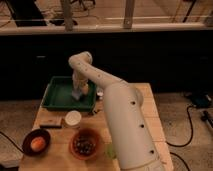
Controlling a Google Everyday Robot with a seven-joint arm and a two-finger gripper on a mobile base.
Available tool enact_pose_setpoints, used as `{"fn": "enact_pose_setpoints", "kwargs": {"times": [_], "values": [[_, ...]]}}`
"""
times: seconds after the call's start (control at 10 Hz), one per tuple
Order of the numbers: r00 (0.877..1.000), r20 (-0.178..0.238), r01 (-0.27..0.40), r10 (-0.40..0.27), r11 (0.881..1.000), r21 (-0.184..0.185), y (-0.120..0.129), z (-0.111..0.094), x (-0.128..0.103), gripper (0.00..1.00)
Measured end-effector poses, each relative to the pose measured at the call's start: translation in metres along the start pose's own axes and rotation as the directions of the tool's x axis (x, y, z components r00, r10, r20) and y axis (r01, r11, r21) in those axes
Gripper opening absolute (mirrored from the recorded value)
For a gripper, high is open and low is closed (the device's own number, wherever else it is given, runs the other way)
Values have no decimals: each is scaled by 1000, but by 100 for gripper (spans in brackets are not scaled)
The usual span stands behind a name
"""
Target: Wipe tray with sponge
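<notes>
The dark-green tray [59, 96] sits at the back left of the wooden table. My gripper [79, 89] reaches down into the tray's right half at the end of the white arm [120, 115]. It is shut on the sponge [77, 94], a pale bluish block with a yellow side. The sponge rests against the tray floor near the right wall. The wrist hides the fingers' upper parts.
In front of the tray stand a white cup [73, 118] and a flat dark block [51, 122]. Near the table's front edge are a brown bowl [37, 143] holding an orange item and another brown bowl [85, 144] with dark contents. A green object [110, 150] is partly behind the arm.
</notes>
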Motion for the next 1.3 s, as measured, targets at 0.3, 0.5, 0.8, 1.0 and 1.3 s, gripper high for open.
{"fn": "enact_pose_setpoints", "kwargs": {"times": [0.3,0.5,0.8,1.0,1.3], "values": [[998,55,35,-36,999,19,-5,0,-19,5],[998,55,33,-34,999,18,-3,0,-17,5],[998,56,35,-36,999,19,-4,0,-19,5],[998,56,34,-35,999,19,-4,0,-18,5],[998,56,34,-35,999,19,-4,0,-18,5]]}}
